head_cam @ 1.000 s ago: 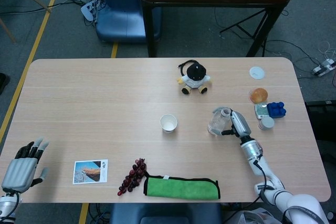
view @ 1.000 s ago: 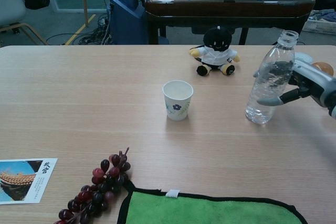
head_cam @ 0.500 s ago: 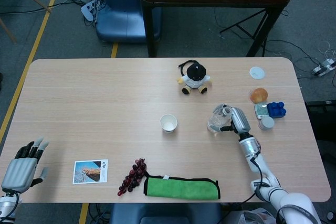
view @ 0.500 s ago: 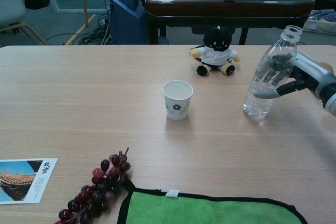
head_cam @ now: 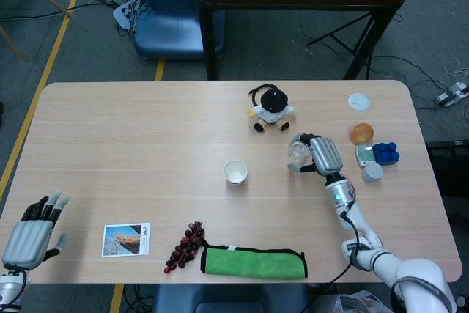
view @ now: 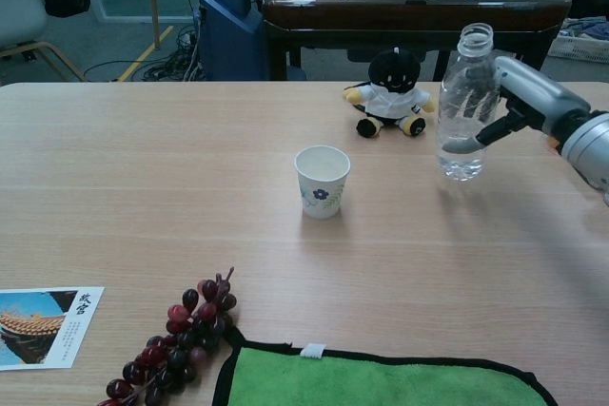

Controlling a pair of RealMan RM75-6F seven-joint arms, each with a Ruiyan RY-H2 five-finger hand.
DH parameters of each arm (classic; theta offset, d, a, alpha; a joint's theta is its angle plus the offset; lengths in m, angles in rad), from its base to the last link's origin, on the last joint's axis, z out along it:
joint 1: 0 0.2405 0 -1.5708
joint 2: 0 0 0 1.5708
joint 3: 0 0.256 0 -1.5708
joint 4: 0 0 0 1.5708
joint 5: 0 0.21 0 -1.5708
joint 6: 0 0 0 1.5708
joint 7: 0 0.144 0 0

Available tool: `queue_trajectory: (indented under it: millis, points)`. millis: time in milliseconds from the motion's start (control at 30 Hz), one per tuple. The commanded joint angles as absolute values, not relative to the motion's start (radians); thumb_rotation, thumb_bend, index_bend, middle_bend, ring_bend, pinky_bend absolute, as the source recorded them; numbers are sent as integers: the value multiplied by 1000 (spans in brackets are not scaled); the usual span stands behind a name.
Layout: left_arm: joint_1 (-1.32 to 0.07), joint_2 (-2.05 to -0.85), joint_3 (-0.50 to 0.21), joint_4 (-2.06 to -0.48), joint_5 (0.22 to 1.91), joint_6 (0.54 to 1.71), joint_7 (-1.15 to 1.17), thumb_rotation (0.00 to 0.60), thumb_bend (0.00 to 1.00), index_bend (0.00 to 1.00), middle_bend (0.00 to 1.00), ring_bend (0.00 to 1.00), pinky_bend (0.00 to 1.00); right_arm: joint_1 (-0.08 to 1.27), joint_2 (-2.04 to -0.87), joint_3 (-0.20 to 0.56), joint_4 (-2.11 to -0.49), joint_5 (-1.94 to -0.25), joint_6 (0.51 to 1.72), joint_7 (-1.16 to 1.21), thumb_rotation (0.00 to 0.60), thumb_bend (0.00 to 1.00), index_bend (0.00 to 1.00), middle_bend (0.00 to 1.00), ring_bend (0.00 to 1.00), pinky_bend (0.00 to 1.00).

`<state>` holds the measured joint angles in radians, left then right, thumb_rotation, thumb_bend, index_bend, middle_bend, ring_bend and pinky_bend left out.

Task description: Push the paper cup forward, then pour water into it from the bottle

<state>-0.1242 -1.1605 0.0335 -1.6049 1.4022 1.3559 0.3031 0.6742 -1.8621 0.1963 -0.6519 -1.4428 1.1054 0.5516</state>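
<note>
Bottle (view: 463,106), uncapped and upright, is gripped by the right hand (view: 529,95) and held just above the table (view: 143,168), near the plush toy (view: 391,91). Cup (view: 322,181) is seen standing to its left, well apart. The left hand (head_cam: 31,232) is held open at the table's near corner, fingers apart.

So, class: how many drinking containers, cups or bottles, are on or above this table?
2. The paper cup stands near the table's middle. The bottle, uncapped, is gripped by the right hand to the cup's right. None seem hidden.
</note>
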Motion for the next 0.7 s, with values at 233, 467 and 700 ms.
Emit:
queue_trajectory:
  millis: [233,467,700]
  points:
    - [-121,-1156,34,-1614,1409,1356,300,600,375,76,0,0,112,762,-1819,250,-772,-1361,986,214,600,162,604,612,467,513]
    - [-118,-1154,30,-1611,1412,1365,311,600,375,76,0,0,117,805,-1827,247,-770,-1355,955,65,600,187,604,612,466,513]
    - [-115,-1150,30,-1619,1419,1369,311,600,375,77,0,0,122,853,-1852,248,-733,-1344,919,-56,600,198,604,612,466,513]
